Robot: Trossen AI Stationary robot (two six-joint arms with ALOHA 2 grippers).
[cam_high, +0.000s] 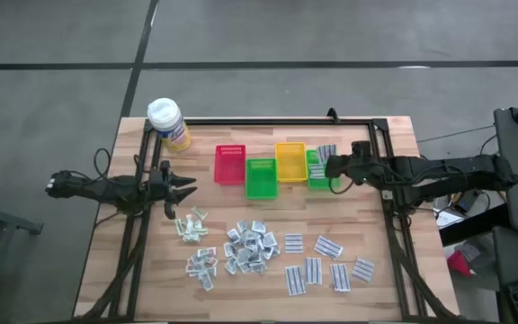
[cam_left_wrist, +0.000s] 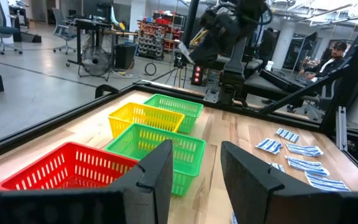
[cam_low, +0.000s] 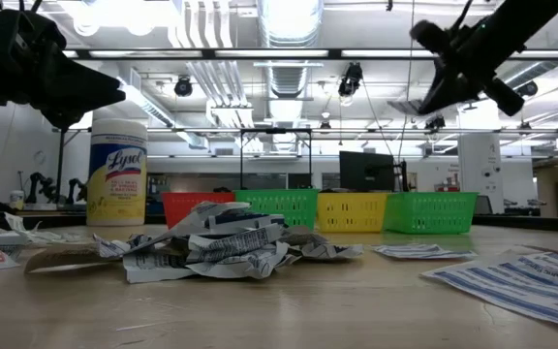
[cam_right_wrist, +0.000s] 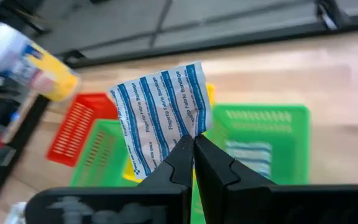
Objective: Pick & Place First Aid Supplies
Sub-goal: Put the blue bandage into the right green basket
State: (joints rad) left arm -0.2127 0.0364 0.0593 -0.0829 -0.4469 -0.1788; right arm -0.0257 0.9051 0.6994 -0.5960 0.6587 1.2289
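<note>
My right gripper (cam_right_wrist: 190, 148) pinches a white blue-striped packet (cam_right_wrist: 163, 114) above the far green plastic bin (cam_right_wrist: 272, 134); my left gripper (cam_left_wrist: 194, 171) waits partly open beside the red bin (cam_left_wrist: 61, 168).

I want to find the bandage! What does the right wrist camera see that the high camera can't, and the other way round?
Only the right wrist view shows the print on the blue-striped bandage packet pinched in the right pincer.

Only the high view shows the left pincer open and the loose packets on the table.

Both show the red bin and yellow bottle.
</note>
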